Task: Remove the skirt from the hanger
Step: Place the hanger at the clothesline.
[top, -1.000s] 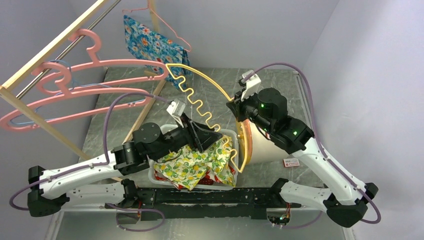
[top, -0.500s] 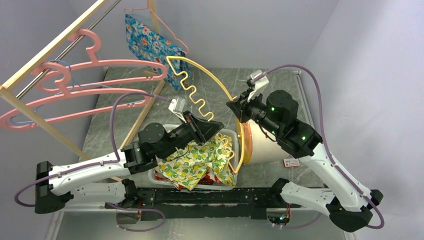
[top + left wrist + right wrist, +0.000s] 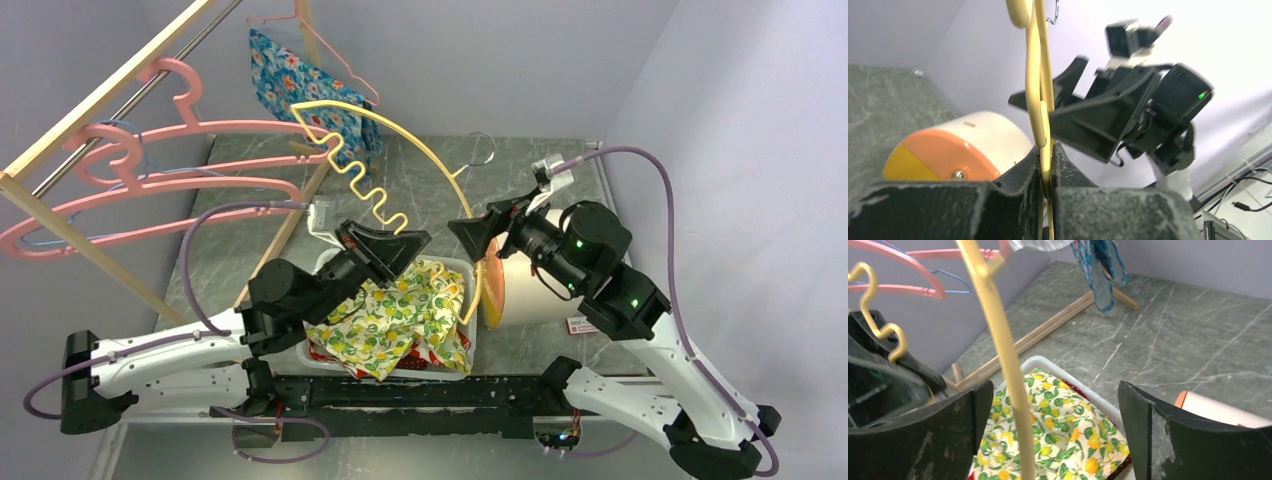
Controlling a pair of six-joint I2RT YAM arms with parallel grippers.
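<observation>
Since a second ago the left arm has swung the hanger (image 3: 440,165) up toward 11 o'clock. Its pointed end now overlaps the floral cloth (image 3: 300,85) on the rack (image 3: 100,93), and whether they touch cannot be told. Over the same second the right gripper (image 3: 478,238) has let go.

Bare table (image 3: 190,290) shows at 12 o'clock beyond the bin (image 3: 1034,360). At 10 o'clock the rack's slanted foot bar runs close past the bin's corner, with pink hangers (image 3: 200,130) overhead at 9 to 10 o'clock. The drum (image 3: 525,290) lies just beside the bin at 3 o'clock, and the side wall stands near the right arm.

The left gripper (image 3: 395,243) is pinched tight on the hanger's wavy bar, and the wrist view shows both fingers (image 3: 1070,172) pressed against the yellow rod. Its forearm climbs from 7 o'clock toward 1 o'clock, with the wrist raised over the bin's far rim.

The right gripper's jaws stand wide apart. The hanger's curved rod passes between them, nearer one finger (image 3: 923,430). That arm rises from 5 o'clock with the elbow bent high and the gripper aimed at 9 o'clock above the drum.

The skirt (image 3: 385,325), in a lemon print, lies crumpled in the bin at 6 o'clock from the left gripper. The hanger's lower end hangs by the bin's 3 o'clock rim, just beside the skirt.
</observation>
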